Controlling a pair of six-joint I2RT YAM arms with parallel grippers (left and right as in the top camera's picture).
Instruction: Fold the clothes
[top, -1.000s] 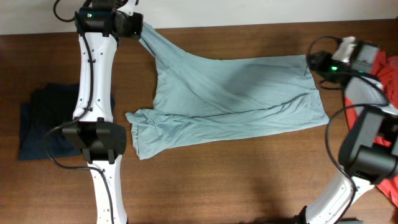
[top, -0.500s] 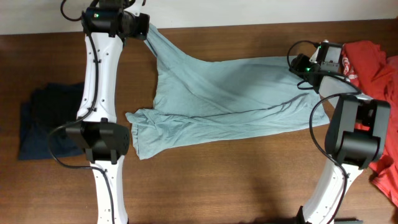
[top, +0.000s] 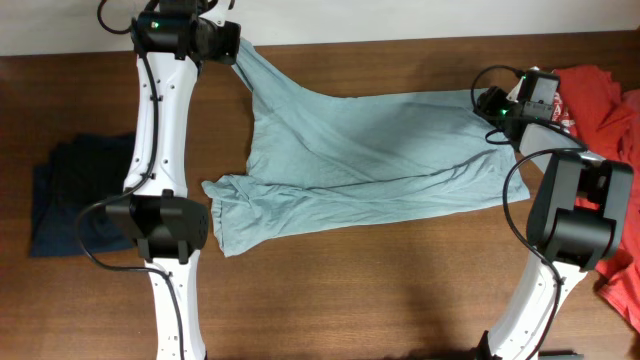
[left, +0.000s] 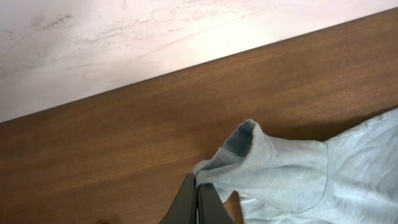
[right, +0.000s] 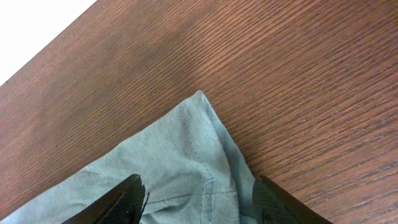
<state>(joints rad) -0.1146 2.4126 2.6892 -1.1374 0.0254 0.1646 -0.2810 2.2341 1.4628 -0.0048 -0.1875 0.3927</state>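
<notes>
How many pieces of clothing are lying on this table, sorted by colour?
Grey-blue T-shirt: 1
Red shirt: 1
Navy garment: 1
Total: 3

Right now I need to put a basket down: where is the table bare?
Widest bare stretch: the front of the table, from the T-shirt to the near edge. A smaller patch lies far left, beyond the navy garment. Crowded: the right side, with the red shirt and right end effector.
</notes>
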